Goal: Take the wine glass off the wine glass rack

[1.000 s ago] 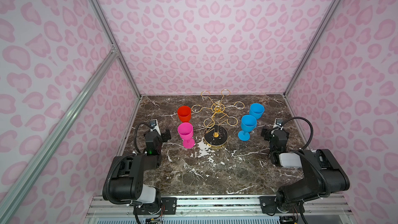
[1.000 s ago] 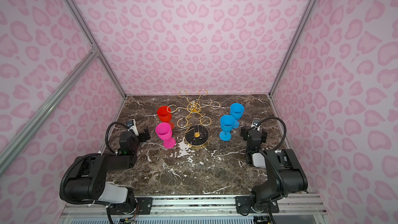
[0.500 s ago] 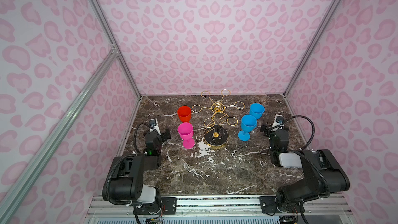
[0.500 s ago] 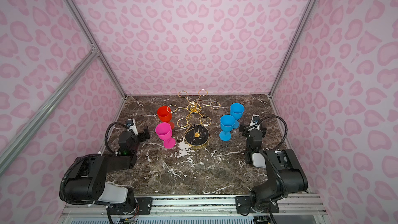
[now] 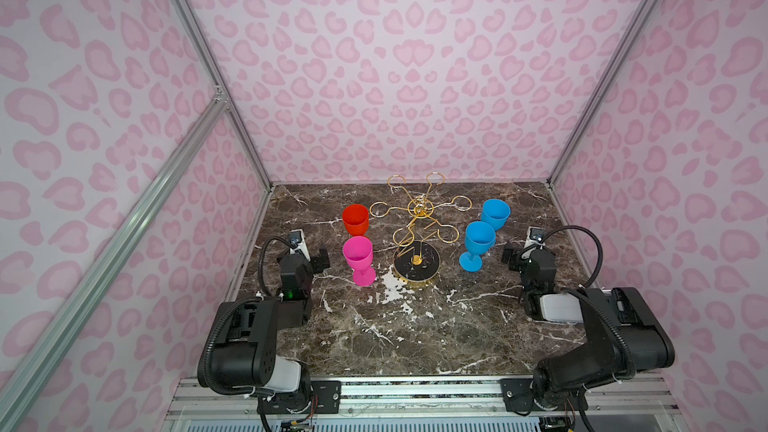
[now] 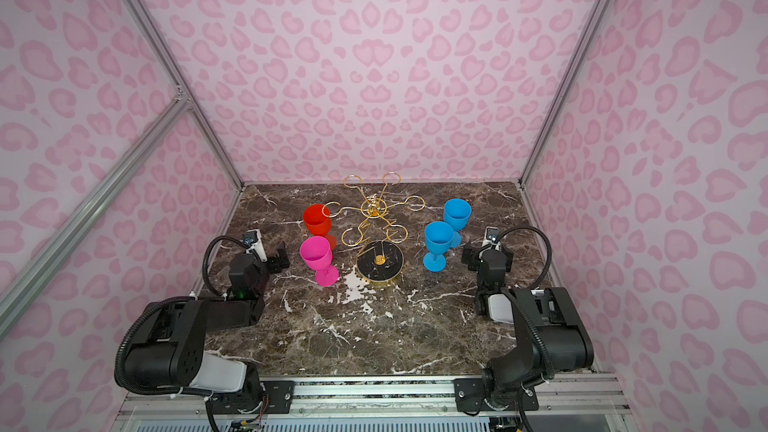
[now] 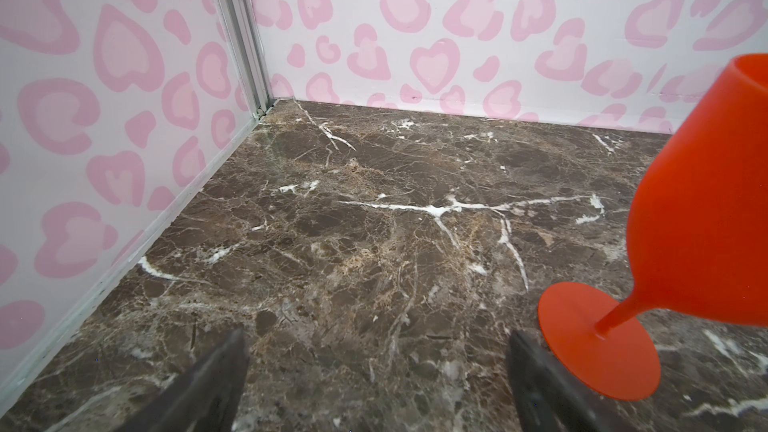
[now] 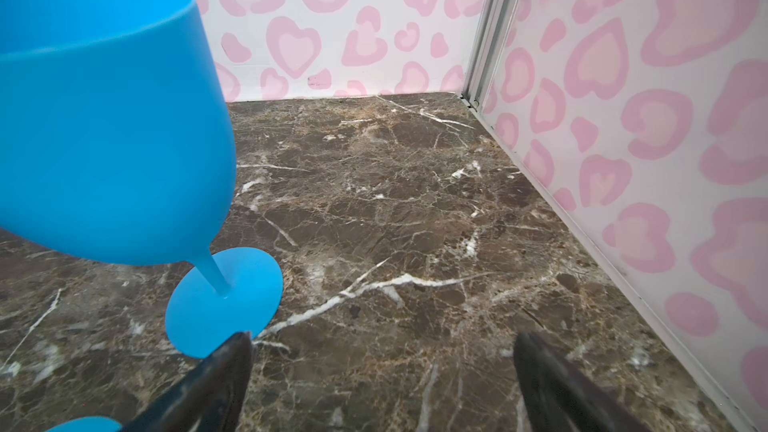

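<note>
Two claws sit low over the marble tabletop [image 5: 415,326], spread wide and empty: left claw [image 7: 376,338], right claw [image 8: 382,340]. Inward of the left stands a pink glass [image 5: 358,253], inward of the right a blue glass [image 5: 479,238], with the gold wine glass rack [image 5: 417,234] midway between. Just beyond their fingertips stand a red glass [image 7: 702,209] and a second blue glass [image 8: 116,139].
</note>
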Robot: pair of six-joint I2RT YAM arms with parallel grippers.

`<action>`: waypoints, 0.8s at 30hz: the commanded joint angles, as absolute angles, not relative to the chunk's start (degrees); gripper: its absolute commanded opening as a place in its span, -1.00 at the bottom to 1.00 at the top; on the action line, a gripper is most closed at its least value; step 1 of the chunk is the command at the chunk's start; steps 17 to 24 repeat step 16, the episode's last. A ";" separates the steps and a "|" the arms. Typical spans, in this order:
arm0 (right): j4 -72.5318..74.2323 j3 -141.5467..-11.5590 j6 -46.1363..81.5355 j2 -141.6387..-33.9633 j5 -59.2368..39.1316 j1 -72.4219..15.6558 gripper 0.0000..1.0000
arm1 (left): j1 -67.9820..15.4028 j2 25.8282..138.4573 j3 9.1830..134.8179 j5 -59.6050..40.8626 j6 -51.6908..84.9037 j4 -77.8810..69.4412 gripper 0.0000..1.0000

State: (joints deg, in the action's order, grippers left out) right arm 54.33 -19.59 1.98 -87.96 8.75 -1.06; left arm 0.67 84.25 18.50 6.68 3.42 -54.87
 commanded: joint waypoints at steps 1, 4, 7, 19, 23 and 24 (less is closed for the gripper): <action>54.88 -19.77 1.93 -87.98 8.70 -1.10 0.99 | 0.70 84.29 18.93 6.89 3.52 -55.90 0.95; 54.93 -19.74 1.93 -87.93 8.70 -1.09 0.99 | 0.70 84.29 18.90 6.92 3.52 -55.84 0.95; 54.86 -19.71 1.93 -87.92 8.70 -1.08 0.99 | 0.65 84.37 18.98 6.90 3.52 -55.80 0.95; 54.91 -19.69 1.93 -87.91 8.73 -1.13 0.99 | 0.66 84.29 19.15 6.09 3.17 -55.44 0.95; 54.91 -19.69 1.93 -87.91 8.73 -1.13 0.99 | 0.66 84.29 19.15 6.09 3.17 -55.44 0.95; 54.91 -19.69 1.93 -87.91 8.73 -1.13 0.99 | 0.66 84.29 19.15 6.09 3.17 -55.44 0.95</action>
